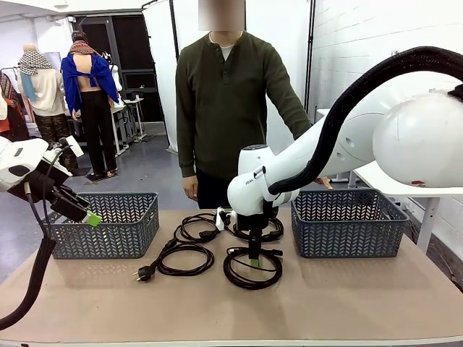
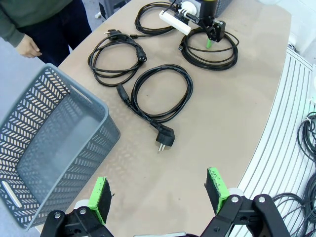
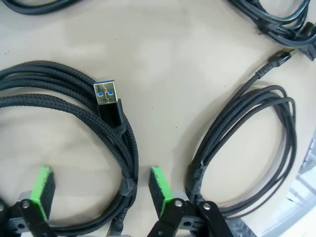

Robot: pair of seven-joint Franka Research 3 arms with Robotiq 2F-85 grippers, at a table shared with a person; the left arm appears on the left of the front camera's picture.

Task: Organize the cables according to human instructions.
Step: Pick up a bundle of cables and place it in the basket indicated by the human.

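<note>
- Cables: four black coils lie loose on the table, all left of the right-hand basket; none binned.
- Right gripper: low over the braided USB cable, near that basket; jaws wide, astride one bundle, not pinching.
- Left gripper: jaws wide, empty, far left of that basket.
- Step judged: grasp in hand. Next move calls for closing squarely on the bundle, then lifting clear of neighbouring coils.
</note>
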